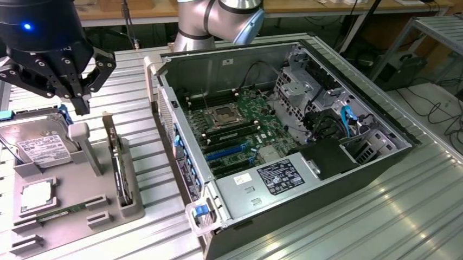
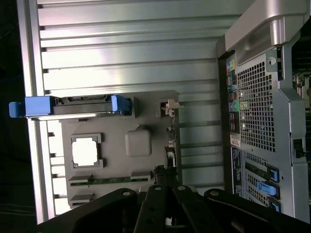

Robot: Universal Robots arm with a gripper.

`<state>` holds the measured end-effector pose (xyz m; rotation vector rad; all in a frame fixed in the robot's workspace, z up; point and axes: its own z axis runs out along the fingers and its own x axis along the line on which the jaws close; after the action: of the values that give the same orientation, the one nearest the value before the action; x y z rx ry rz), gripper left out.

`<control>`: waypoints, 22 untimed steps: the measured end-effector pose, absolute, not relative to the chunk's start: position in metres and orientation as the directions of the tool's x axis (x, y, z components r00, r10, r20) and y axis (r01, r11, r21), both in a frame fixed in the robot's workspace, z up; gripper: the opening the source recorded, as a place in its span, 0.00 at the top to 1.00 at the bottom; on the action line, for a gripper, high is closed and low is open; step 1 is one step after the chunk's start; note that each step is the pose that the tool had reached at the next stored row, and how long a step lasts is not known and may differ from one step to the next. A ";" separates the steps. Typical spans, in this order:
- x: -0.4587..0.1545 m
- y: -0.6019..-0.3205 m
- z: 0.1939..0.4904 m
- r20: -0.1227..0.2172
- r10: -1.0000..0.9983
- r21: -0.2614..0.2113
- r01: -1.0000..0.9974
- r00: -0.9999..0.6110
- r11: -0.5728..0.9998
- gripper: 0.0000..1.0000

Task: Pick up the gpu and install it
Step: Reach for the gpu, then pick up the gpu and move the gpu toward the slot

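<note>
The claw (image 1: 81, 107) hangs, fingers together and empty, over the grey fixture (image 1: 76, 197) holding the gpu (image 1: 116, 162) on edge; ribbed aluminium table (image 1: 361, 216) beneath; wooden bench (image 1: 152, 8) behind.

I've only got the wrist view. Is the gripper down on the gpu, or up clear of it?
Observer: Clear of it. The gripper hangs shut and empty above the gray holder, where the gpu stands on edge.
Operator: Is the computer case open?
Observer: Yes. The case lies on its side with no panel over it, and the motherboard is exposed.
Operator: Any card in the expansion slots?
Observer: No, the blue slots look empty.
</note>
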<state>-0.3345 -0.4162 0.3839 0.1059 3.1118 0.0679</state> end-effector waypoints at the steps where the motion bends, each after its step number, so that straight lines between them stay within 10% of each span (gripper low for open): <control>1: -0.335 -0.416 0.384 -0.026 0.069 0.044 0.067 -0.997 0.997 0.89; 12: -0.335 -0.416 0.384 -0.026 0.068 0.044 0.067 -0.997 0.997 0.89; 22: -0.335 -0.416 0.384 -0.026 0.069 0.044 0.067 -0.997 0.997 0.46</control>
<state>-0.3345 -0.4162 0.3839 0.1059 3.1118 0.0678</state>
